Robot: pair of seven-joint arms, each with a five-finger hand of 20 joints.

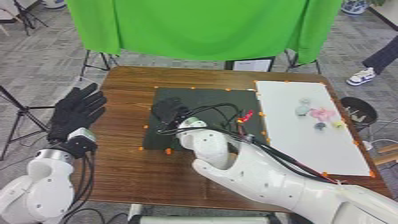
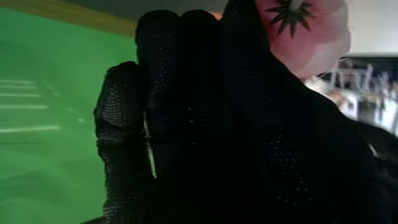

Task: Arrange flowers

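A pink flower (image 2: 306,37), its green sepals and pale stem visible, is close beside the right hand (image 2: 204,115) in the right wrist view; the fingers are straight and narrowly set, and whether the stem is gripped cannot be told. In the head view that hand is over the dark mat (image 1: 209,95), mid-surface. The step appears to be placing this bloom; the stem is best pinched just below the sepals, petals left uncrushed. Loose black cables (image 1: 282,159) cross toward the white sheet (image 1: 289,137) near the right edge, where small blossoms (image 1: 322,114) lie, and could snag them. The left hand (image 1: 78,111), fingers slightly spread, is at the left edge.
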